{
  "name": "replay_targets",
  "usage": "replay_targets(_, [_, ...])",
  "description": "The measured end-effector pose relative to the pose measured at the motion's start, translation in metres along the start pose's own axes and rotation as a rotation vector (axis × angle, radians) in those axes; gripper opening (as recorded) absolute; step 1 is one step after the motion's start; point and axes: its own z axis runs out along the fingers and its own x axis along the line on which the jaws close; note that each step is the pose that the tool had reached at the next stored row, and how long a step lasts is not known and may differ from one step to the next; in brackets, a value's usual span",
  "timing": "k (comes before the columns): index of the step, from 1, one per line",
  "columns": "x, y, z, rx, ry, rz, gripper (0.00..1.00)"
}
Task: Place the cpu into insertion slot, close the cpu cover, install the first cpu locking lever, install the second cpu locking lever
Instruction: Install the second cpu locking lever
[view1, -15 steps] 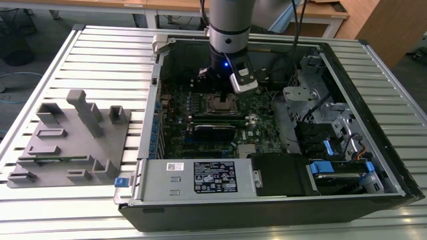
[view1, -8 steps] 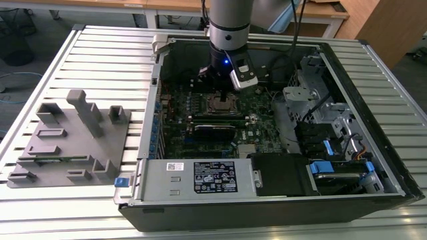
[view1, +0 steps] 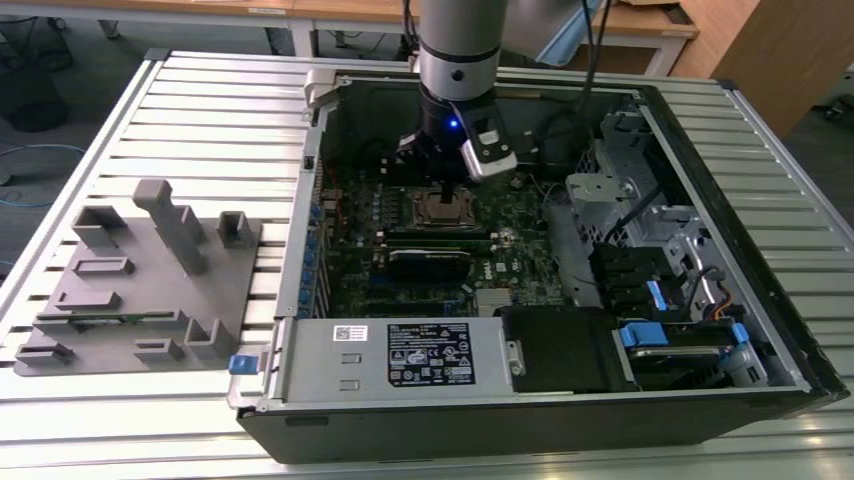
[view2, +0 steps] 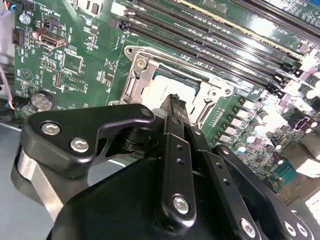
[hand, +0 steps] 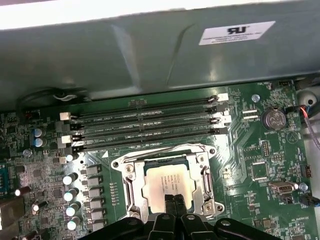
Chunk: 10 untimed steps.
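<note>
While my arm reaches down into the open computer case (view1: 747, 250) in the exterior view, my hand (view1: 442, 186) hangs just above the processor socket on the green motherboard (view1: 514, 265). In both wrist views my fingertips (hand: 173, 202) are pressed together, narrow, with nothing between them, poised over one edge of the socket. The cpu (hand: 167, 182) lies flat in the socket, its pale metal top showing through the window of the cpu cover (hand: 205, 172), which lies folded down over it as a dull metal frame. In the second wrist view the same cover (view2: 135, 80) surrounds the chip just past my fingers. Beside the socket run the long black memory slots (hand: 145, 125). Outside the case, toward the exterior view's left, a grey fixture block (view1: 140, 285) sits on the slatted desk (view1: 200, 100).
</note>
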Motion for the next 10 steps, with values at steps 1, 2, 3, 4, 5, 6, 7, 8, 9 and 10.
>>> replay_targets(1, [0.0000,0.0000,0.0002,-0.0008,0.0006,-0.010,0.11])
replay_targets(2, [-0.0002,0.0001,0.0005,-0.0014,0.0010,-0.019,0.11])
replay_targets(3, [-0.0008,0.0003,0.0008,-0.0018,0.0010,-0.022,0.11])
replay_targets(4, [-0.0010,0.0004,0.0008,-0.0018,0.0012,-0.023,0.11])
replay_targets(5, [-0.0011,0.0006,0.0009,-0.0018,0.0012,-0.024,0.11])
replay_targets(6, [-0.0011,0.0007,0.0010,-0.0018,0.0012,-0.024,0.11])
replay_targets(7, [-0.0010,0.0010,0.0014,-0.0017,0.0013,-0.024,0.11])
replay_targets(8, [-0.0010,0.0011,0.0019,-0.0017,0.0013,-0.024,0.11])
replay_targets(9, [-0.0010,0.0011,0.0019,-0.0017,0.0013,-0.024,0.11])
replay_targets(10, [-0.0010,0.0011,0.0019,-0.0017,0.0013,-0.024,0.11])
